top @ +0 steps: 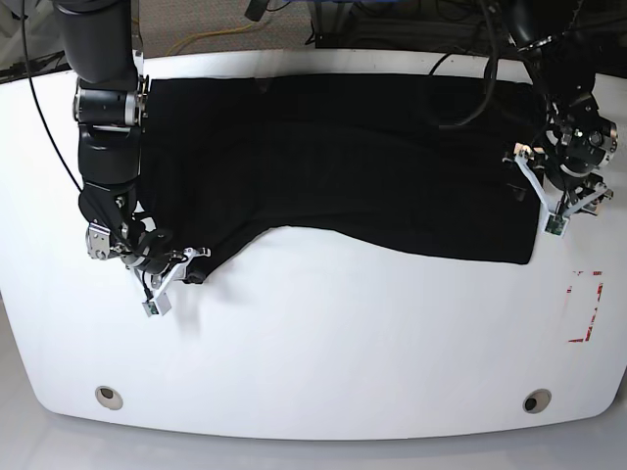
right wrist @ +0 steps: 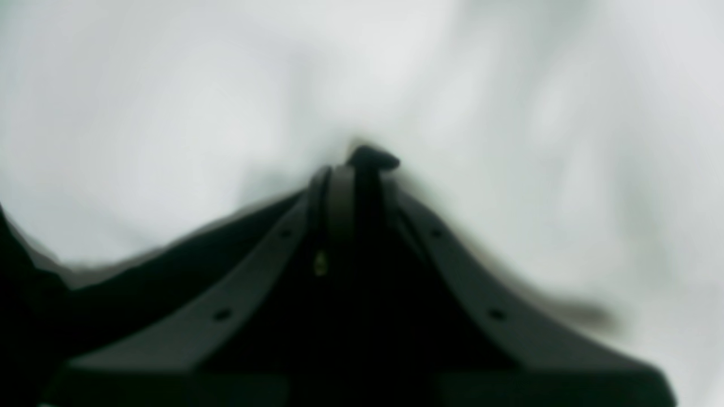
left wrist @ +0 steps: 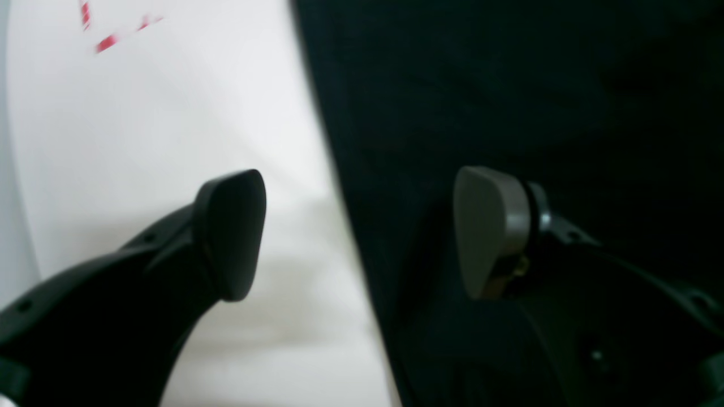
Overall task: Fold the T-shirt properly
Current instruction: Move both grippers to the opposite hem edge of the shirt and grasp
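The black T-shirt (top: pixel 343 166) lies spread flat across the far half of the white table (top: pixel 323 333). At its lower left corner, my right gripper (top: pixel 194 258) is shut on the fabric. In the right wrist view the right gripper (right wrist: pixel 362 164) shows its fingers pressed together, with a black nub of cloth at the tips. My left gripper (top: pixel 549 208) is at the shirt's right edge and stands open. In the left wrist view the left gripper (left wrist: pixel 362 234) straddles that edge, one finger (left wrist: pixel 232 237) over bare table and the other over the T-shirt (left wrist: pixel 509 85).
Red tape marks (top: pixel 586 294) sit on the table to the right of the shirt, also visible as red tape marks (left wrist: pixel 107 42). Two round holes (top: pixel 110 397) are near the front edge. Cables (top: pixel 470 88) trail over the back right.
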Tool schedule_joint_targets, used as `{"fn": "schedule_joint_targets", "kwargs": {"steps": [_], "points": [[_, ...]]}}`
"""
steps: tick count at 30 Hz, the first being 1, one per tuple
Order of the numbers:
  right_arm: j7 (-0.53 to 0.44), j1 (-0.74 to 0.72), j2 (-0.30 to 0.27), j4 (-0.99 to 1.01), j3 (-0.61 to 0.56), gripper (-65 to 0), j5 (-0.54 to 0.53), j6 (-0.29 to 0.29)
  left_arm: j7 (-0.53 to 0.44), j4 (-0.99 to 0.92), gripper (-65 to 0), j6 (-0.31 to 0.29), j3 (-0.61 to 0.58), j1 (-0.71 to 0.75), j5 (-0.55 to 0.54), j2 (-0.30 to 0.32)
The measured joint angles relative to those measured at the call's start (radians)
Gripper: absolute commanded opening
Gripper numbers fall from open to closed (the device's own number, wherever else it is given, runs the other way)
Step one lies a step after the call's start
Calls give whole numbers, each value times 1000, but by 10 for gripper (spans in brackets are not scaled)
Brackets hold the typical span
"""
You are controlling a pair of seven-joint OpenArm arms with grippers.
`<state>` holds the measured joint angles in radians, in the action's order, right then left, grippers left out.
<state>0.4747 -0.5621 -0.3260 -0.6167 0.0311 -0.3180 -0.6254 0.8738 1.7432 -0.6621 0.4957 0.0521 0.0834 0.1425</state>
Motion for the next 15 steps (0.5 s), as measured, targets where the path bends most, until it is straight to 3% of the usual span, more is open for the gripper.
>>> {"fn": "schedule_joint_targets", "kwargs": {"steps": [4, 9, 15], "points": [[5, 0, 2, -4, 0, -621, 0, 0, 0, -100, -36, 68, 3, -93, 11, 3], [4, 0, 1, -4, 0, -621, 0, -1, 1, -241, -29, 135, 3, -212, 14, 6], [4, 0, 1, -4, 0, -621, 0, -2, -6, -435, -29, 154, 3, -335, 13, 51]]}}
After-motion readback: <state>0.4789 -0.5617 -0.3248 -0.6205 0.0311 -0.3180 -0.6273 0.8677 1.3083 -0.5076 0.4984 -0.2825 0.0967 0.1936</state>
